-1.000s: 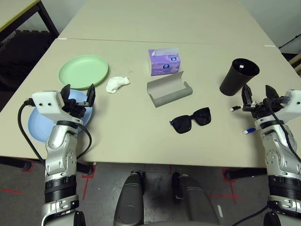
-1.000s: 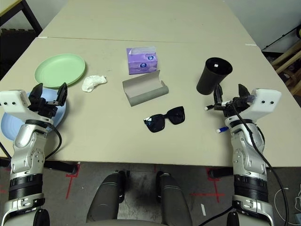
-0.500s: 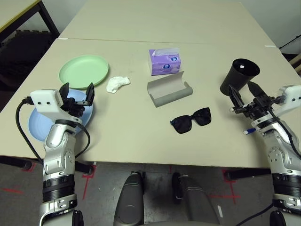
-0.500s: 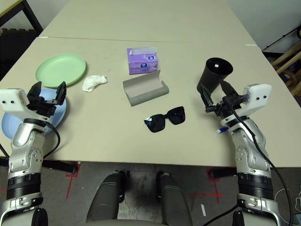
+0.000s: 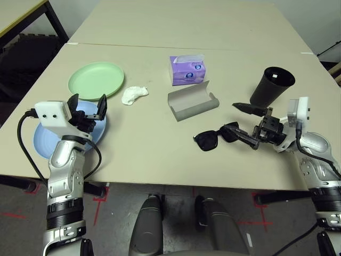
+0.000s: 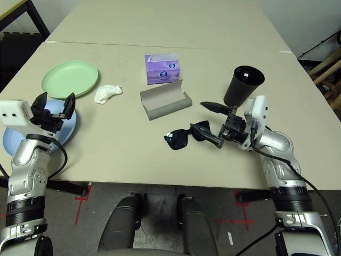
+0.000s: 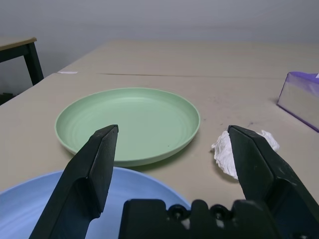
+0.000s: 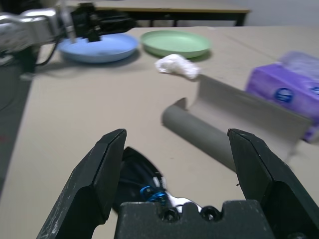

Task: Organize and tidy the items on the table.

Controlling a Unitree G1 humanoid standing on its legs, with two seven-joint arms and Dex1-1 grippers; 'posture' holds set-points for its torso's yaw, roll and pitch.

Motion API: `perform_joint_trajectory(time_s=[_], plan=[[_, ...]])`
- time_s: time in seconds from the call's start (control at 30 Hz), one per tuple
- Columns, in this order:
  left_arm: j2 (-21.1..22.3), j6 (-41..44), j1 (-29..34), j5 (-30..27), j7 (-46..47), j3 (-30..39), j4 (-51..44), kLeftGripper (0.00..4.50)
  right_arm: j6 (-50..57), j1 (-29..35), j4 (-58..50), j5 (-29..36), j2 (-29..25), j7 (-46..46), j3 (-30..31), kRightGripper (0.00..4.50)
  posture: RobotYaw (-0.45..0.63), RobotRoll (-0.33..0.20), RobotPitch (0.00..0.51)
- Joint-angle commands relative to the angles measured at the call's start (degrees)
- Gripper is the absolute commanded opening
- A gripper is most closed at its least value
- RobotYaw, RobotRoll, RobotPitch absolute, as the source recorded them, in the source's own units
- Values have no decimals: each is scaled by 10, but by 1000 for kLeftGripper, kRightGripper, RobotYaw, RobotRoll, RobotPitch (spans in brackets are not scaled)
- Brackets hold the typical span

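My right gripper (image 5: 237,120) stands open and level just right of the black sunglasses (image 5: 214,138), its near finger lying over their right lens. The sunglasses (image 8: 138,175) show between its fingers, the open grey glasses case (image 5: 192,102) beyond. The black cup (image 5: 270,85) stands upright behind that arm; the pens are hidden. My left gripper (image 5: 88,104) hovers open over the far edge of the light blue plate (image 5: 40,142). Past it lie the pale green plate (image 7: 127,122) and the crumpled white tissue (image 5: 133,94). The purple tissue box (image 5: 186,70) sits behind the case.
The beige table (image 5: 144,154) has bare surface along its front edge between the arms and wide free room past the seam (image 5: 133,46). A dark-legged second table (image 5: 21,13) stands at the far left.
My right gripper has swung left from beside the cup to the sunglasses, turning to point left, and its arm now covers the pens. The left arm has held still.
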Motion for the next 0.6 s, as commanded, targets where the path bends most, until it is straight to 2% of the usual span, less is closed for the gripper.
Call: perform_joint_trajectory(time_s=[0.03, 0.3, 0.6], plan=[[9, 10, 15, 0, 0, 3, -21, 4500, -17, 0, 9, -5, -5, 37, 17, 4469, 214, 0, 173], [31, 22, 25, 7, 2, 4, -24, 4500, -18, -6, -6, -6, -9, 53, 24, 4469, 230, 0, 173], [85, 69, 14, -9, -30, 10, 1, 4500, -17, -10, -3, -10, -1, 32, 21, 4469, 228, 0, 172]])
